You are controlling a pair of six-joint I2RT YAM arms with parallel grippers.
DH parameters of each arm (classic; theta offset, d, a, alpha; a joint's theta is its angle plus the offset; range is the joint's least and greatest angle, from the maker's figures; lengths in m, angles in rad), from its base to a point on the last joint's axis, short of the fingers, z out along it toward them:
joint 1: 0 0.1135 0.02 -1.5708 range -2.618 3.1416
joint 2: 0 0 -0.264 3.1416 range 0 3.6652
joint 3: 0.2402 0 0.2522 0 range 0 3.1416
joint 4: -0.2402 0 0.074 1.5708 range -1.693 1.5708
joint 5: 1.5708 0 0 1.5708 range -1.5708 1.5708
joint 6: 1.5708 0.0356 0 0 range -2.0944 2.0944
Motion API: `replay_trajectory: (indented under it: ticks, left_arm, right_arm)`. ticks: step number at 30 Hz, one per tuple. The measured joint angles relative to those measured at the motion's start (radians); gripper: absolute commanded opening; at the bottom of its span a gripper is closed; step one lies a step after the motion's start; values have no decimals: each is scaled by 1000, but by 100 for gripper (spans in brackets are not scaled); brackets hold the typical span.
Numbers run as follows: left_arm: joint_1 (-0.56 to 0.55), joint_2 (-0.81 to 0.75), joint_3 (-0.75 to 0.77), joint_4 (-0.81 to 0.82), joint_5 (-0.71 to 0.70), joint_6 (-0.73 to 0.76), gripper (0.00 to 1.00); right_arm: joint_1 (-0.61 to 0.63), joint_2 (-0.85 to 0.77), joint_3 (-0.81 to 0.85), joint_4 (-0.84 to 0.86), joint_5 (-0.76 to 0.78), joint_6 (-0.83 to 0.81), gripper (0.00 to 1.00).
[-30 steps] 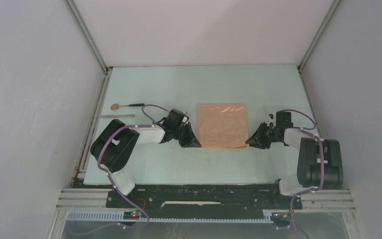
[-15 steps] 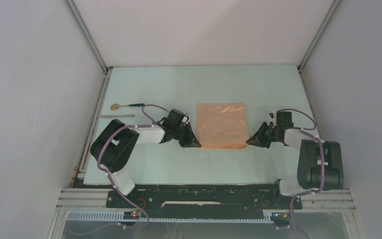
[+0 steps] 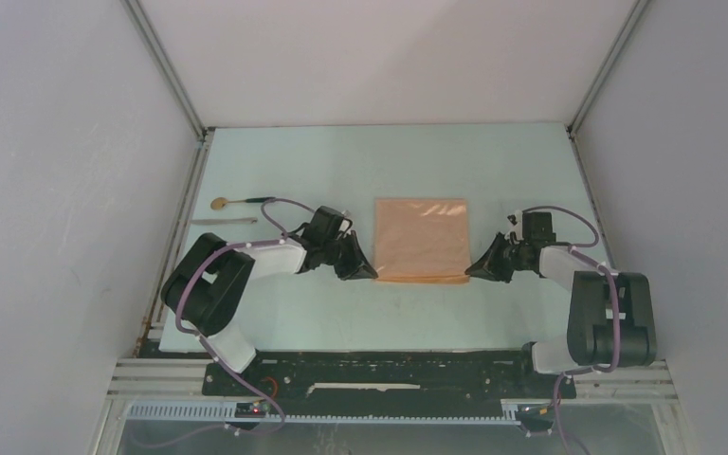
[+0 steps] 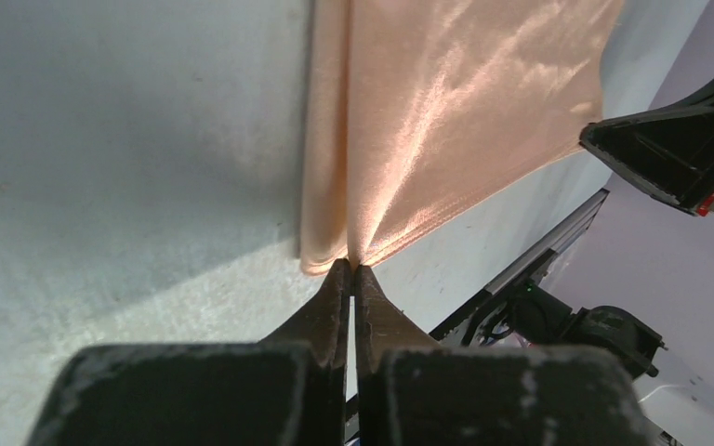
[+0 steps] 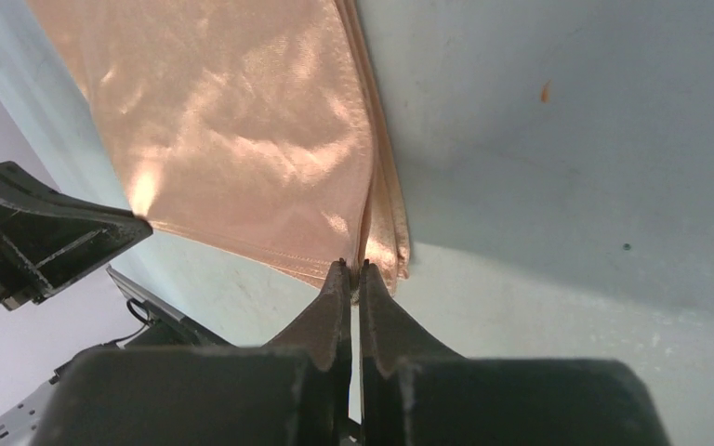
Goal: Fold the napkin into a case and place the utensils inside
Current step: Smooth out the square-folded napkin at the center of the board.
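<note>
Only the wrist views show the napkin [image 3: 423, 237] doubled, its layers parting at each near corner. The left tool [image 4: 351, 271] and right tool [image 5: 354, 269] pinch those corners, jaws closed. From above the napkin lies squarish mid-counter [image 3: 341, 313], and the utensils [image 3: 246, 200] lie crosswise at far left.

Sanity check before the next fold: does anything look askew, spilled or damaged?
Nothing stands out. The napkin lies flat and square, left fingers and right fingers pinching its near corners; spoon and silvery utensil lie neatly at the left.
</note>
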Motion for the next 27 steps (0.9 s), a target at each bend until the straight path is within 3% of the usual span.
replay_trajectory:
  ticks: [20,23,27]
  left_arm:
    - [21,0,-38,-7,5,16,0]
    - [21,0,-38,-6,5,15,3]
    - [21,0,-38,-6,12,15,15]
  right_arm:
    - [40,26,0,6,2,2,1]
    - [40,32,0,6,5,1,6]
    - [41,32,0,1,18,0,24]
